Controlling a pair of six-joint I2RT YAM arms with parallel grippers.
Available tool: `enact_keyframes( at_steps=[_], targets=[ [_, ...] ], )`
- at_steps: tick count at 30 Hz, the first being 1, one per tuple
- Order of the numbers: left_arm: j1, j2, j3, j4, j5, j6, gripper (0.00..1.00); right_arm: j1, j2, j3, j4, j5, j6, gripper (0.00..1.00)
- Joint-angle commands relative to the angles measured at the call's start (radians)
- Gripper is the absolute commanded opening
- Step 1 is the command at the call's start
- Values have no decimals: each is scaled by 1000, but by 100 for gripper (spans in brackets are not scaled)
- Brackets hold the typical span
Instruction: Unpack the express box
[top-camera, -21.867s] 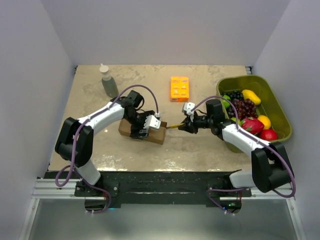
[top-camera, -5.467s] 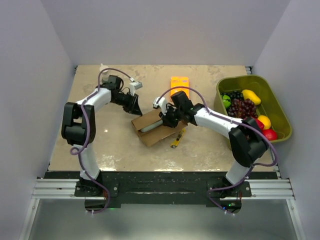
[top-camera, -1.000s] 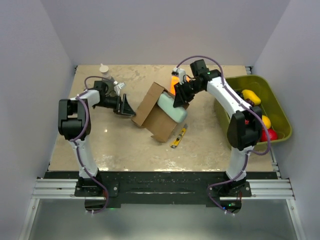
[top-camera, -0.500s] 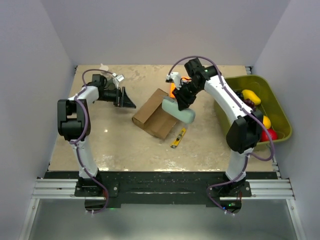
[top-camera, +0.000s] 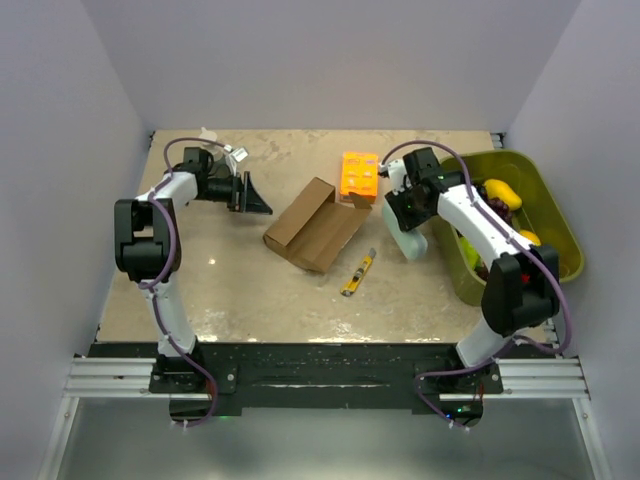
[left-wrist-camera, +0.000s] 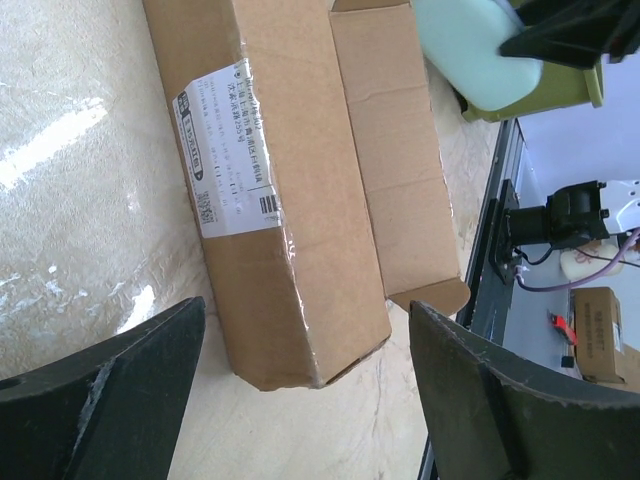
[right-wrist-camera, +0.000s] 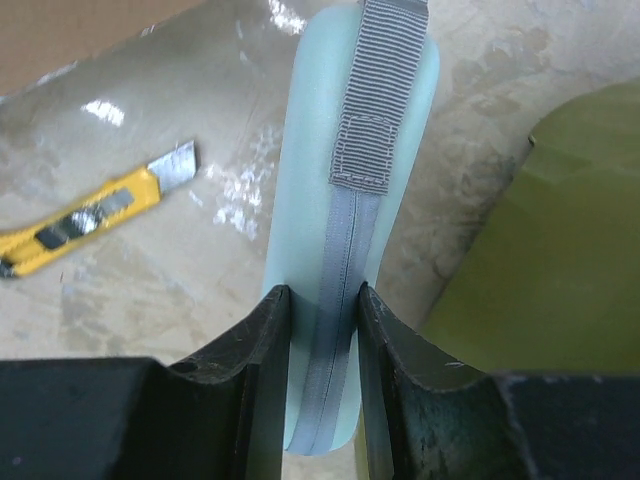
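The express box (top-camera: 313, 226), a brown carton with a white label (left-wrist-camera: 225, 150), lies on the table with its flaps open; it also shows in the left wrist view (left-wrist-camera: 290, 230). My left gripper (top-camera: 256, 197) is open and empty, left of the box, its jaws pointing at the box's near end (left-wrist-camera: 300, 400). My right gripper (top-camera: 404, 204) is shut on a pale mint pouch (top-camera: 410, 238) with a grey zipper strip (right-wrist-camera: 350, 200), held right of the box beside the basket. The fingers (right-wrist-camera: 272, 340) pinch the pouch near its middle.
A yellow utility knife (top-camera: 357, 273) lies in front of the box, also in the right wrist view (right-wrist-camera: 90, 215). A small orange box (top-camera: 360, 175) sits behind. A green basket (top-camera: 553, 268) of fruit stands at the right. A bottle top (top-camera: 207, 134) shows far left.
My right gripper has carried the mint pouch out of the box and rightwards to beside the basket. The box has dropped flat on the table. The left gripper has hardly moved.
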Motion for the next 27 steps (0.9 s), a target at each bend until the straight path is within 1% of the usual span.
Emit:
enact_keyframes(
  at_steps=[1, 4, 5, 6, 7, 9, 10, 11, 13, 14, 15, 16, 17, 18, 19, 21, 22, 23, 24, 27],
  targets=[
    [0, -63, 34, -26, 7, 29, 87, 6, 42, -39, 204, 73, 88, 0],
    [2, -66, 33, -35, -5, 44, 87, 3, 94, -39, 200, 89, 98, 2],
    [2, -66, 31, -35, -10, 45, 87, -2, 105, -20, 194, 87, 111, 4],
    [2, -72, 30, -33, -10, 47, 87, -3, 111, -8, 182, 80, 113, 8],
    [2, -73, 28, -33, -10, 50, 88, -2, 107, 1, 183, 61, 108, 27],
    [0, -73, 28, -40, -12, 64, 88, -3, 99, 39, 169, 43, 89, 44],
    [2, -73, 28, -47, -13, 67, 88, -2, 99, 55, 157, 32, 82, 50],
    [2, -73, 30, -50, -19, 73, 88, -2, 102, 91, 145, 23, 76, 60],
    [2, -76, 36, -59, -41, 87, 90, -5, 111, 156, 73, -11, 78, 67],
    [2, -86, 40, -67, -51, 108, 92, -3, 112, 238, 50, -49, 81, 74],
    [2, -92, 48, -79, -62, 127, 95, -3, 105, 277, 31, -66, 82, 80],
    [2, -93, 76, -122, -82, 153, 96, -3, 101, 314, 25, -86, 76, 99],
    [2, -99, 94, -147, -97, 198, 100, -5, 93, 387, 20, -139, 72, 99],
    [2, -102, 140, -194, -110, 217, 100, -3, 93, 423, 17, -150, 73, 99],
    [2, -107, 163, -213, -143, 240, 100, -2, 92, 469, 31, -131, 117, 99],
    [2, -116, 244, -256, -200, 249, 100, 0, 104, 512, 65, -27, 235, 99],
    [0, -118, 272, -270, -220, 256, 100, -2, 115, 549, 68, 6, 262, 99],
    [2, -124, 301, -283, -240, 262, 100, 0, 125, 560, 80, 67, 271, 99],
    [2, -127, 345, -299, -258, 263, 100, -2, 128, 566, 86, 84, 297, 99],
    [2, -144, 401, -305, -318, 263, 100, -2, 125, 546, 123, 110, 283, 99]
  ],
)
